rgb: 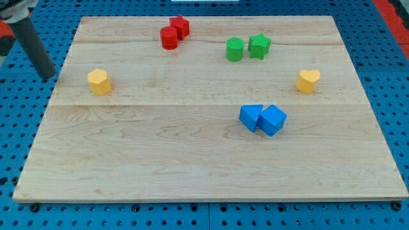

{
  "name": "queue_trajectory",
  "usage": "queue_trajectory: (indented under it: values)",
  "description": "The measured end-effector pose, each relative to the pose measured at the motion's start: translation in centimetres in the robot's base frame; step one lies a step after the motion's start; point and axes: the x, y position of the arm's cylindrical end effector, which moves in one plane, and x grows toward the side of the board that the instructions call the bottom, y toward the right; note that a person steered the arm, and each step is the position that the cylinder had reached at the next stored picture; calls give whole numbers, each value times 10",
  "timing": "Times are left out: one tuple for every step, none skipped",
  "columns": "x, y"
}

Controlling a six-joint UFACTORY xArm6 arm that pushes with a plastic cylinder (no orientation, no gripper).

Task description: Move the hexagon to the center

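A: Figure legend, panel one. Where did the yellow hexagon [99, 82] lie, and how far had the task advanced?

B: It sat near the board's left edge, well apart from the middle of the wooden board [192, 160]. Judged from that position, nothing of the move was yet accomplished; the whole push toward the centre remained.

A: And the tool?

B: There was no claw to report as wide, narrow or holding anything; the arm ended in a dark rod. My tip [48, 76] stood just off the board's left edge, to the view's left of the hexagon and apart from it. A push toward the view's right, and slightly downward, appeared to be what the task called for.

A: Other blocks?

B: A red cylinder [169, 38] touching a red star-like block [181, 27] at the top; a green cylinder [234, 49] beside a green star [259, 45]; a yellow heart [308, 81] at the right; two blue blocks [262, 118] touching, right of centre.

A: Surface and surroundings?

B: Pale planked wood, resting on a blue perforated table [19, 140]. The central area was unoccupied.
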Motion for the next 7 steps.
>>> queue_trajectory:
  values:
    - [9,13]
    - [11,51]
    - [14,134]
    - [15,224]
    - [20,225]
    - [20,226]
    - [20,252]
